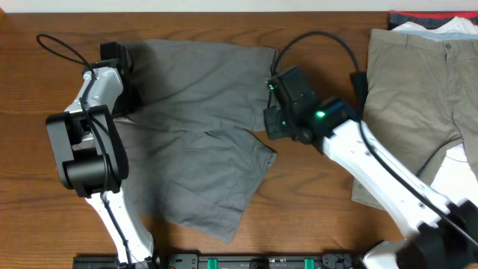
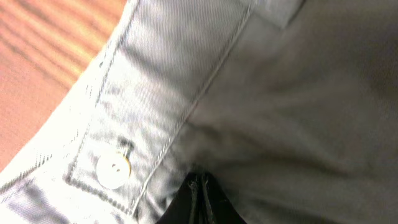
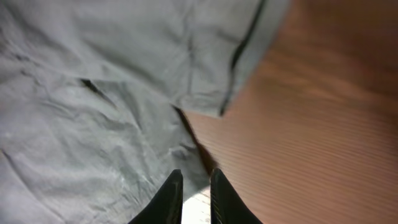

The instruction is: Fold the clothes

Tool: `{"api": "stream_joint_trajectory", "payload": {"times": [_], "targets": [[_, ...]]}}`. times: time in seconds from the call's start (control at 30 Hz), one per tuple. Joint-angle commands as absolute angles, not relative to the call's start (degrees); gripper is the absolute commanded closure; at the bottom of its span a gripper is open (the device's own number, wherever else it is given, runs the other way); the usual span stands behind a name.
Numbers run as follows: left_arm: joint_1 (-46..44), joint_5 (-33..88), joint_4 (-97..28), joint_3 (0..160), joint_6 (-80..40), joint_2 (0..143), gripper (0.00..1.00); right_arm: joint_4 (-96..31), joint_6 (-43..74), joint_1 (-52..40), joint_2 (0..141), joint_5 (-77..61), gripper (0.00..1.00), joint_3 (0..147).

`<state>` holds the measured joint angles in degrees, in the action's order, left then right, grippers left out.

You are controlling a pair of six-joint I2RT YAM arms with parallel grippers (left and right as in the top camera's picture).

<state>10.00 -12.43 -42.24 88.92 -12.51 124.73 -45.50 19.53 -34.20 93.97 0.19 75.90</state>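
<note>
The khaki trousers (image 1: 418, 82) and red-black garment (image 1: 407, 16) are cut off by the overhead view's edges.

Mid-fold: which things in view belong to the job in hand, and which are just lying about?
In hand:
- grey shorts
- left pincer, shut beside the waistband
- right pincer, at the shorts' right edge

Lying by, untouched, at the right:
- khaki trousers
- white garment
- red-black garment

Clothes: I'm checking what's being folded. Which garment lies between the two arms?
The grey shorts, spread out at the centre; the khaki trousers lie apart along the right edge.
</note>
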Motion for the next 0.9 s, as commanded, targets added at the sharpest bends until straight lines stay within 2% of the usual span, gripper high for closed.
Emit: {"api": "stream_joint_trajectory", "payload": {"times": [0.0,0.03,0.13,0.2,0.33,0.43,0.63,0.87], "targets": [[9.13,-12.43,-44.84,85.84,-14.26,123.20,0.93,-44.45,12.97,-33.28,99.92,-9.32,0.83,76.05],[8.86,-12.45,-45.08,85.84,-14.26,121.36,0.90,-44.12,10.13,-33.41,101.80,-12.05,0.82,76.05],[8.25,-12.43,-45.84,85.84,-14.26,115.74,0.71,-44.75,5.56,-33.50,106.91,-15.31,0.81,76.05],[8.16,-12.38,-46.24,85.84,-14.26,111.53,0.54,-45.52,5.06,-33.50,110.19,-15.27,0.81,76.05],[8.16,-12.03,-46.52,85.84,-14.24,104.38,0.38,-48.10,6.50,-33.19,115.35,-13.13,0.84,76.05],[8.16,-11.88,-47.27,85.84,-14.24,100.16,0.35,-50.76,11.22,-32.82,118.39,-6.28,0.88,76.05],[8.16,-7.42,-50.76,85.84,-14.04,95.59,0.34,-54.68,23.03,-28.69,121.80,16.43,0.91,76.05],[7.99,-6.39,-56.66,85.84,-14.02,95.44,0.33,-50.39,22.68,-17.34,121.84,18.70,0.91,76.07]]}}
